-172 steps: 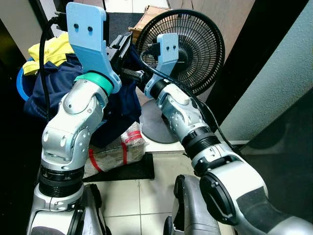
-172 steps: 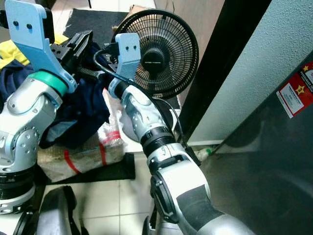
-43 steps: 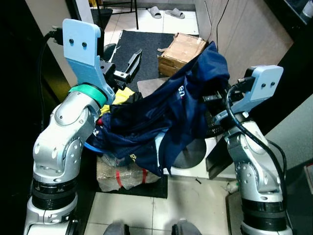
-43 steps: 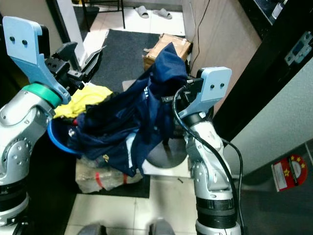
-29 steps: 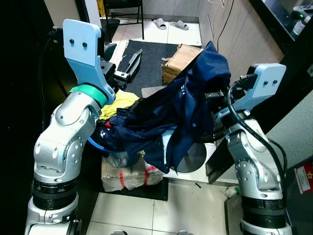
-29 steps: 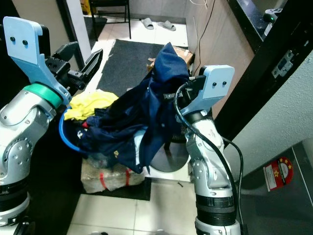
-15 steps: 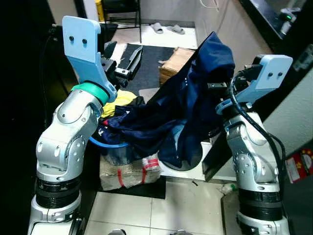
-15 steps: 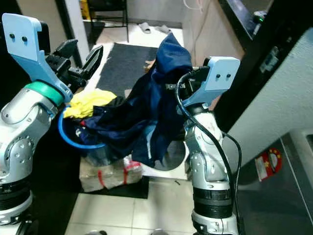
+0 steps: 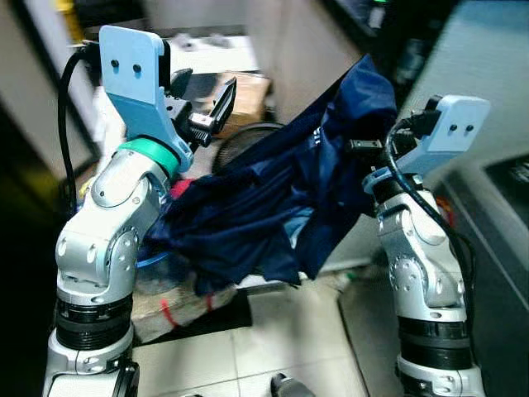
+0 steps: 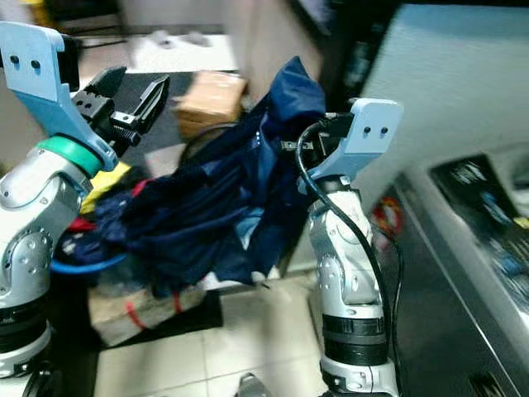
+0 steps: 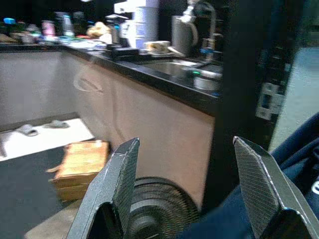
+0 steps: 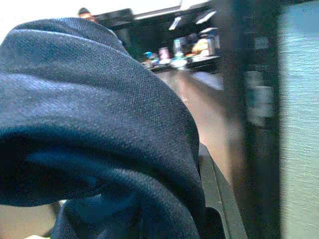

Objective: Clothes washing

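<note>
A navy blue garment hangs stretched in the air. Its top bunches at my right gripper, which is raised at chest height and shut on it. The cloth covers that gripper's fingers. The garment's lower end trails left, down to a blue basket that holds yellow cloth and something red. My left gripper is raised at the upper left, above the garment and apart from it. It is open, with nothing between its fingers.
The basket rests on a wrapped bundle on a dark mat. A black fan stands behind the garment, with a cardboard box beyond it. A dark appliance fills the right side. Pale floor tiles lie below.
The whole picture has swung and blurred, so the camera has turned. The right gripper still holds the navy garment up. The left gripper stays raised and open.
</note>
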`<state>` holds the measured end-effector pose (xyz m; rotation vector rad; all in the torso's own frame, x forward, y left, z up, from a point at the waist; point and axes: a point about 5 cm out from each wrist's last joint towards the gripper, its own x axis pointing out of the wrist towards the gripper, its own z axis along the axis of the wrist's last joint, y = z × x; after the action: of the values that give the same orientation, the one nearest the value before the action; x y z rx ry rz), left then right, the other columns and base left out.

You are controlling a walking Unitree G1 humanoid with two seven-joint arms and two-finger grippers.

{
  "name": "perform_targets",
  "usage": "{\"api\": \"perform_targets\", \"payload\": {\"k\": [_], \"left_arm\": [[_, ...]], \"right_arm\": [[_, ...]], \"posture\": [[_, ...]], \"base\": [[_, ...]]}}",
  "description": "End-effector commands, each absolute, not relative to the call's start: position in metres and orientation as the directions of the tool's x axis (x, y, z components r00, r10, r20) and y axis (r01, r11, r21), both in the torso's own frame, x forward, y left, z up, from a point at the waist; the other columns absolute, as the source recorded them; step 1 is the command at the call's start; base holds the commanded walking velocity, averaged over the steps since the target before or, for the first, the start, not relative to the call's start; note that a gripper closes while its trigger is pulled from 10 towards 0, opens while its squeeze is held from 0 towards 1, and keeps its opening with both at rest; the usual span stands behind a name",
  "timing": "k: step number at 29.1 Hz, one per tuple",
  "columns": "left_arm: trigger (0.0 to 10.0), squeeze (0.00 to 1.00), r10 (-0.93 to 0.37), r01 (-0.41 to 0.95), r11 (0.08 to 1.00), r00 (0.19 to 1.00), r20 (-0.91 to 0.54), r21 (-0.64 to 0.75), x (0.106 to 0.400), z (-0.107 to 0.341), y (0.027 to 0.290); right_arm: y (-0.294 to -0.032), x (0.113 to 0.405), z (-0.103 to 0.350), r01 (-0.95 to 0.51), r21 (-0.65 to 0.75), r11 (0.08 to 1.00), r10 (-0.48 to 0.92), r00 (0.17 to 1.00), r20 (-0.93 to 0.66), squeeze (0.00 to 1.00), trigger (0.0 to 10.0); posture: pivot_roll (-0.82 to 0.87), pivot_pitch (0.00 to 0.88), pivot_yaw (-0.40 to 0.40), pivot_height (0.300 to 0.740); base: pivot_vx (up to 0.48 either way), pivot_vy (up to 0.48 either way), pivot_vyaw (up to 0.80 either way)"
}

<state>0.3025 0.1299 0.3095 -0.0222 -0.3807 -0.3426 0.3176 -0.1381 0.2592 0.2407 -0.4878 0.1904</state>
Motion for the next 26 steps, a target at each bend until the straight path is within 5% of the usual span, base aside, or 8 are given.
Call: {"api": "perform_targets", "payload": {"k": [1, 26], "left_arm": [[10.0, 0.0, -0.34, 0.348, 0.936, 0.87, 0.357, 0.044, 0.3029, 0.3081, 0.1269], [10.0, 0.0, -0.33, 0.335, 0.941, 0.874, 0.356, 0.047, 0.3036, 0.3089, 0.1308]], "right_arm": [[-0.1428, 0.3176, 0.2597, -0.217, 0.186, 0.958, 0.1, 0.864, 0.494, 0.0, 10.0], [-0.1396, 0.3187, 0.2683, -0.247, 0.219, 0.944, 0.101, 0.849, 0.519, 0.0, 10.0]], "posture": [[0.05, 0.051, 0.035, 0.74], [0.06, 0.061, 0.037, 0.74]], "base": [[0.0, 0.0, -0.8], [0.0, 0.0, -0.8]]}}
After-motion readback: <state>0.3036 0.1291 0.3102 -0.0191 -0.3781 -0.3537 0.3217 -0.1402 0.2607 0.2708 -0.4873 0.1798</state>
